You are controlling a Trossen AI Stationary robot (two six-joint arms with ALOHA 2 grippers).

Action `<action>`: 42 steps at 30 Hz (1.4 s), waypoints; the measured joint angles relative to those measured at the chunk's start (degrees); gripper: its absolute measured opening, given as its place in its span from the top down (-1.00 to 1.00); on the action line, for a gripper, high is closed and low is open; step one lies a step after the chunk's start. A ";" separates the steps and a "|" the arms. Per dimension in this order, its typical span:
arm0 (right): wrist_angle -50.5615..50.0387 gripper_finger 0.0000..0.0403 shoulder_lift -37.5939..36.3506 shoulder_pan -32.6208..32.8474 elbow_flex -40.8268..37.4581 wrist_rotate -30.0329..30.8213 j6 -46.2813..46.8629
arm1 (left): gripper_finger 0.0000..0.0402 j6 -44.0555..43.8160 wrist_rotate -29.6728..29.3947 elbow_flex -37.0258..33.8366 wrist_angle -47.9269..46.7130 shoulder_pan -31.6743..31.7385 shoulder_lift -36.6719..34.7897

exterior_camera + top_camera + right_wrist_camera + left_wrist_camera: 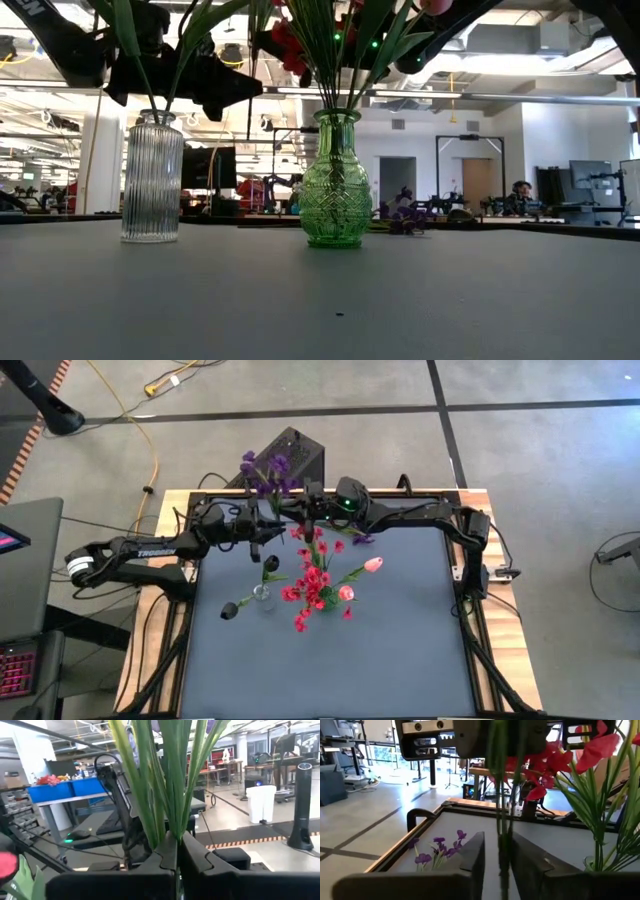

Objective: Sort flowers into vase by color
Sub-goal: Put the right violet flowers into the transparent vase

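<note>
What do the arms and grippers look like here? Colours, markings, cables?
Both arms are dark, near-black. The left arm carries white "TROSSEN" lettering and a pale ring at its base end. The right arm shows a green light near the wrist. Black cables trail along both. Gripper fingers are black, angular, matte.

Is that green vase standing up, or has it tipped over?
Upright. The green vase stands on its base on the table, with stems rising straight from its mouth.

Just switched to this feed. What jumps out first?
The green vase mid-table, full of red flowers. Above its far side, the right gripper is shut on a purple flower stem, with the left gripper around the same stem. A clear vase stands beside the green one.
</note>
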 joint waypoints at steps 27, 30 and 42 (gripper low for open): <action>-23.49 -0.24 -7.17 -2.29 -0.07 -4.12 -1.01 | 0.96 1.76 -1.16 -0.02 -9.03 2.36 -13.30; -32.71 -0.29 -10.69 -2.63 -0.07 -4.38 -4.20 | 0.96 1.98 -1.66 -0.02 -15.31 3.76 -19.92; -48.92 -0.29 -18.48 -0.14 -0.04 -4.31 -9.20 | 0.96 -1.88 4.32 -0.36 -40.90 1.61 -39.84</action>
